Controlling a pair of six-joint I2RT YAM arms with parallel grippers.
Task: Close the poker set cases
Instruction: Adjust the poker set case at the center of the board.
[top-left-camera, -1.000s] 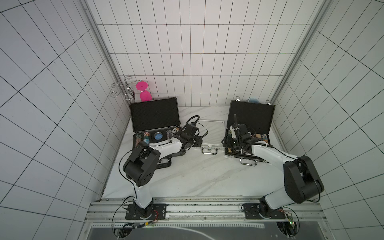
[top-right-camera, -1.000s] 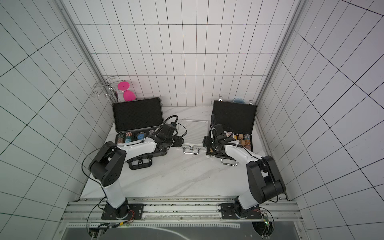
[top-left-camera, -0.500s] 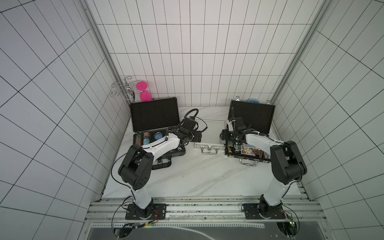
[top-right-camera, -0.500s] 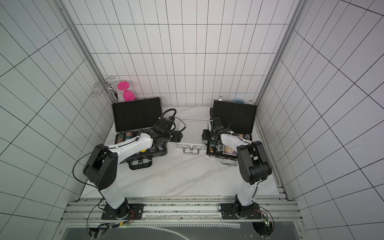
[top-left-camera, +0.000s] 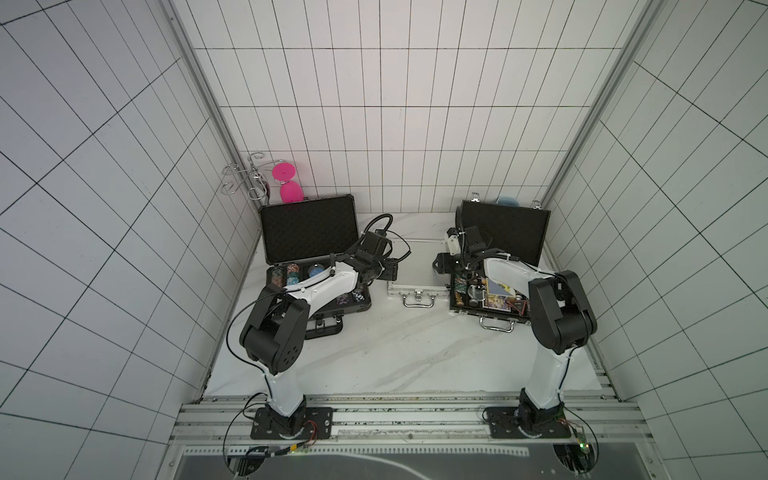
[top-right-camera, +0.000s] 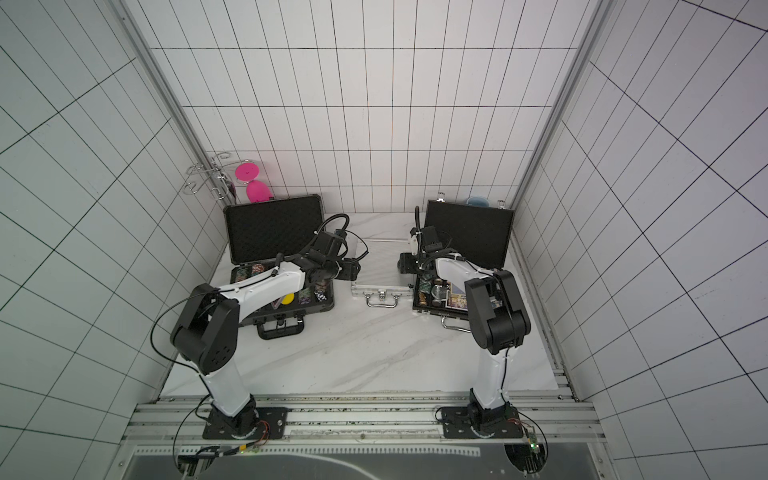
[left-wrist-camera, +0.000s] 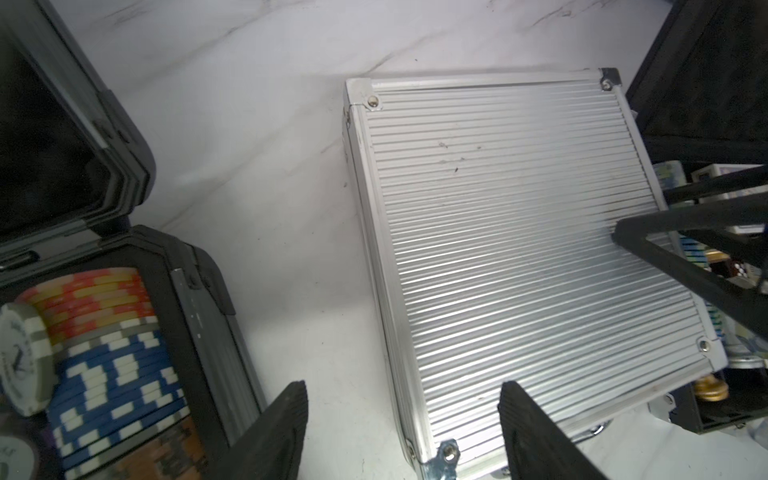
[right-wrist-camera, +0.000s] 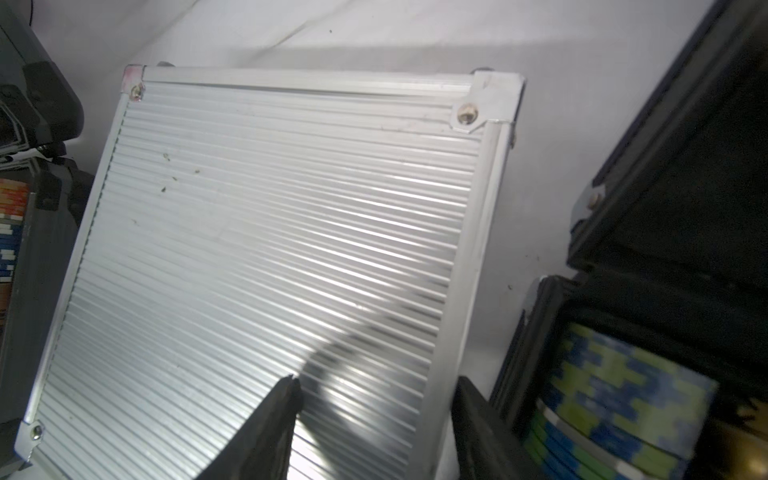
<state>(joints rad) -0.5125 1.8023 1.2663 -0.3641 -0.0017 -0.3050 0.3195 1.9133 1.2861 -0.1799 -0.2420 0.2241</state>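
Note:
The small silver case (top-left-camera: 415, 264) lies shut and flat in the middle of the table, handle toward the front. The wide dark grey case (top-left-camera: 309, 232) stands open at the left, showing chips (left-wrist-camera: 108, 332) in its tray. At the right the black case (top-left-camera: 503, 232) is open too, with chips (right-wrist-camera: 615, 407) inside. My left gripper (left-wrist-camera: 401, 411) is open and straddles the silver case's (left-wrist-camera: 519, 249) left edge. My right gripper (right-wrist-camera: 374, 399) is open over the silver case's (right-wrist-camera: 270, 249) right edge, beside the black case (right-wrist-camera: 665, 208). Both top views show the two grippers (top-left-camera: 388, 272) (top-right-camera: 405, 264) facing each other across it.
A pink object (top-left-camera: 286, 183) and a wire rack (top-left-camera: 243, 178) stand in the back left corner. Something pale blue (top-left-camera: 507, 201) peeks out behind the black case's lid. Tiled walls close in the table on three sides, and the arms' mounting rail (top-left-camera: 395, 415) runs along the front.
The right arm has drawn its elbow in, and its gripper has moved back along the silver case's right edge. The left arm has shifted slightly at the left edge.

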